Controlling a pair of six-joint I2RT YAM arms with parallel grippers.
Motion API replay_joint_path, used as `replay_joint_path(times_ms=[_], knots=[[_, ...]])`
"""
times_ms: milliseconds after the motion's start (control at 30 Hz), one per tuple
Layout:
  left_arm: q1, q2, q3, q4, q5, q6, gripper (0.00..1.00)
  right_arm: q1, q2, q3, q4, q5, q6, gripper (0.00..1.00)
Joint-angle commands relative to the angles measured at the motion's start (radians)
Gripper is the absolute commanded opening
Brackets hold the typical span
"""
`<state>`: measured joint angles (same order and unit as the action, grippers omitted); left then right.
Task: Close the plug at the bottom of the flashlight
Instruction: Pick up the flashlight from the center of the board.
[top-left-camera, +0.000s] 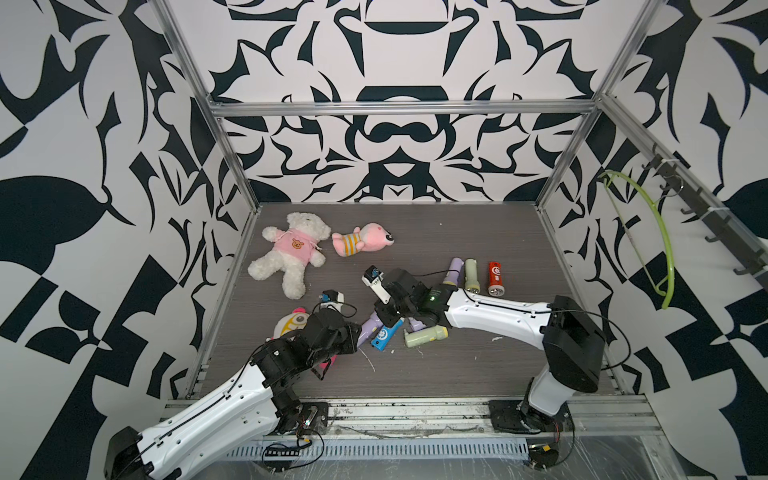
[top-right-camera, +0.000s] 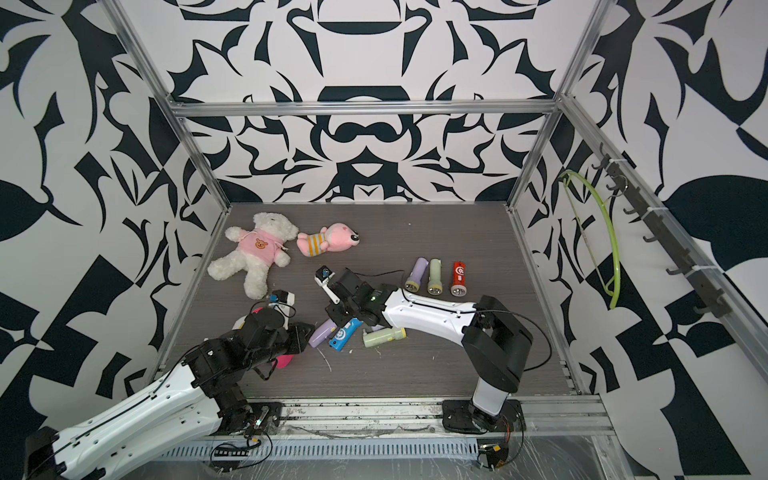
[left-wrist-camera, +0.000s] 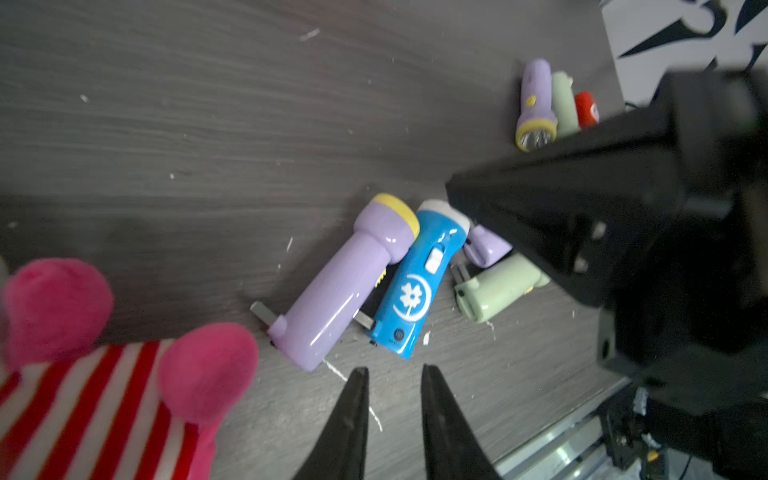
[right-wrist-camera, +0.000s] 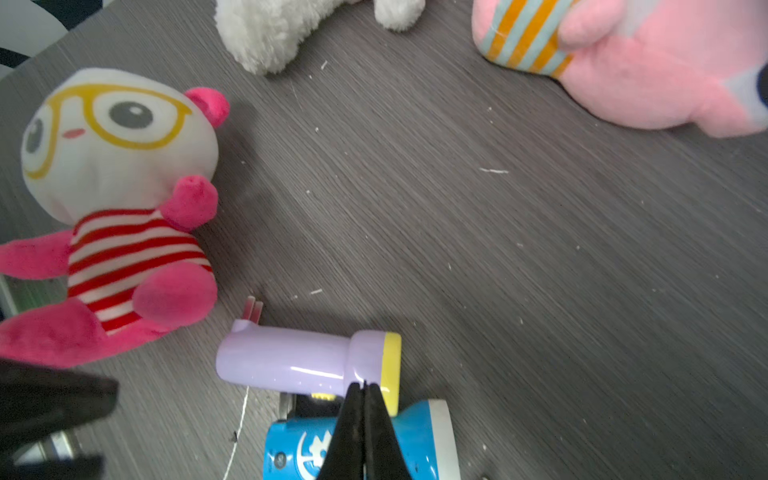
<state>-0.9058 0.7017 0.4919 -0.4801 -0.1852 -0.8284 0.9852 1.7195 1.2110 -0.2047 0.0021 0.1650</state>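
Observation:
Several flashlights lie in a pile at the table's front middle: a purple one (left-wrist-camera: 340, 286) (top-left-camera: 368, 330), a blue one (left-wrist-camera: 415, 286) (top-left-camera: 384, 336) and a pale green one (left-wrist-camera: 494, 291) (top-left-camera: 426, 336). Metal plug prongs stick out of the purple one's bottom (left-wrist-camera: 262, 311) (right-wrist-camera: 253, 309) and the green one's bottom (left-wrist-camera: 459, 272). My left gripper (left-wrist-camera: 395, 368) hovers just short of the blue flashlight's bottom, its fingers slightly apart with nothing between them. My right gripper (right-wrist-camera: 365, 384) is shut, its tips over the purple flashlight's head (right-wrist-camera: 374, 361), above the blue body (right-wrist-camera: 299, 449).
Three more flashlights, purple (top-left-camera: 454, 272), green (top-left-camera: 471, 274) and red (top-left-camera: 494, 277), lie in a row at the back right. A red-striped plush (left-wrist-camera: 104, 374) lies beside the left arm. A white bear (top-left-camera: 291, 249) and a pink plush (top-left-camera: 363, 241) lie at the back left.

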Motion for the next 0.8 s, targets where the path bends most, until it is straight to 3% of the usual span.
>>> replay_joint_path(times_ms=[0, 100, 367, 767], knots=[[-0.046, 0.036, -0.020, -0.035, 0.008, -0.047, 0.25, -0.059, 0.021, 0.070, 0.007, -0.103, 0.050, 0.07], [-0.083, 0.090, -0.036, -0.005, 0.009, -0.078, 0.24, -0.123, 0.065, 0.119, -0.005, -0.202, 0.084, 0.07], [-0.120, 0.203, -0.090, 0.028, -0.024, -0.171, 0.24, -0.144, 0.211, 0.302, -0.073, -0.260, 0.053, 0.06], [-0.119, 0.375, -0.079, 0.167, -0.089, -0.190, 0.24, -0.162, 0.359, 0.393, -0.061, -0.372, 0.060, 0.05]])
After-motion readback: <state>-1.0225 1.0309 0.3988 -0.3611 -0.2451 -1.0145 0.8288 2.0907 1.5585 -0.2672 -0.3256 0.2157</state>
